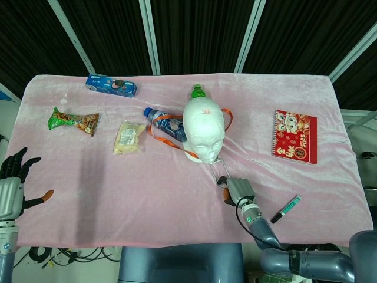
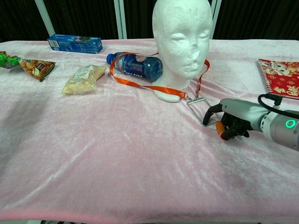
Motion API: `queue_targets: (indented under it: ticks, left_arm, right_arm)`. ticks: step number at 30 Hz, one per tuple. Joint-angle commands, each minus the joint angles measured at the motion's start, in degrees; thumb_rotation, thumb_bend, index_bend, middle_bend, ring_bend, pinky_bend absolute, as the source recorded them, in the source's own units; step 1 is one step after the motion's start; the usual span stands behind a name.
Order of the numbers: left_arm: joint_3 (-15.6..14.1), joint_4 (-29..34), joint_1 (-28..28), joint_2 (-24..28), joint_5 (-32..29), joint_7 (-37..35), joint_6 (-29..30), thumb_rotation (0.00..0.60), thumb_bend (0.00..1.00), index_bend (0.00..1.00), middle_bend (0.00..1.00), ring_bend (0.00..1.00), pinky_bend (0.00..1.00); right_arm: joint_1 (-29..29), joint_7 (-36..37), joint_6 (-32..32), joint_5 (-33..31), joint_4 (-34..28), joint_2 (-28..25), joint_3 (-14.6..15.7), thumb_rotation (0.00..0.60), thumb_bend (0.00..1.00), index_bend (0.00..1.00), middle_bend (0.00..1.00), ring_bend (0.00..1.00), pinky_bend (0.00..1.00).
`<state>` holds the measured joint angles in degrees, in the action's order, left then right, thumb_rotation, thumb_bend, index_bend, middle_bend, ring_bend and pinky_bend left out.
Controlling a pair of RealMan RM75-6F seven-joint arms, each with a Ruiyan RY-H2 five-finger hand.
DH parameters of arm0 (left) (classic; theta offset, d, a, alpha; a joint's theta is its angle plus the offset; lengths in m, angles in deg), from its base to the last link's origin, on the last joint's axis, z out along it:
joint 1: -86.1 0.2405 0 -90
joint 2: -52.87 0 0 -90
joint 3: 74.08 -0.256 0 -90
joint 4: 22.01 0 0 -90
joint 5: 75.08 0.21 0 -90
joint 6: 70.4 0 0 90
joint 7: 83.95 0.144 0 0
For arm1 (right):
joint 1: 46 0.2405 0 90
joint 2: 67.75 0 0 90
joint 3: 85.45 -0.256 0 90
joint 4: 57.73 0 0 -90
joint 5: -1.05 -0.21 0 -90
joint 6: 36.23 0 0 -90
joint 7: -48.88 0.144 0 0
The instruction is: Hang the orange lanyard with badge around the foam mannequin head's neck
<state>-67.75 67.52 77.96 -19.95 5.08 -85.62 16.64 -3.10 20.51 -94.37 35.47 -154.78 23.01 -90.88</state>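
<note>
Left robot hand point(image 1: 13, 177) hung off bench point(image 1: 76, 200) edge, fingers spread, holding nothing. Orange lanyard point(image 2: 140, 83) lay looped round foam mannequin head point(image 2: 181, 37) neck, strap trailing past blue bottle point(image 2: 135, 65). Strap soft, limp, light; clear badge point(image 2: 200, 108) stiffer, slippery, best hold. Right robot hand point(image 2: 229, 119) pinched badge edge.
</note>
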Motion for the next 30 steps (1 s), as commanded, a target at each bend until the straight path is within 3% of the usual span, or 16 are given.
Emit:
queue_targets:
  ticks: [1, 14, 30]
  left_arm:
    - [0.0, 0.0, 0.0, 0.0, 0.0, 0.0, 0.0, 0.600, 0.07, 0.22, 0.01, 0.00, 0.00]
    - [0.4, 0.2, 0.3, 0.1, 0.2, -0.1, 0.2, 0.600, 0.07, 0.22, 0.01, 0.00, 0.00]
    - [0.6, 0.3, 0.5, 0.2, 0.4, 0.0, 0.2, 0.600, 0.07, 0.22, 0.01, 0.00, 0.00]
  right_arm:
    - [-0.2, -0.1, -0.3, 0.5, -0.7, -0.1, 0.2, 0.600, 0.77, 0.35, 0.83, 0.83, 0.77]
    - [-0.9, -0.6, -1.4, 1.9, -4.2, -0.8, 1.1, 0.600, 0.77, 0.36, 0.83, 0.83, 0.77]
    - [-2.4, -1.8, -2.9, 5.2, -9.3, -1.4, 4.6, 0.600, 0.77, 0.37, 0.83, 0.84, 0.77]
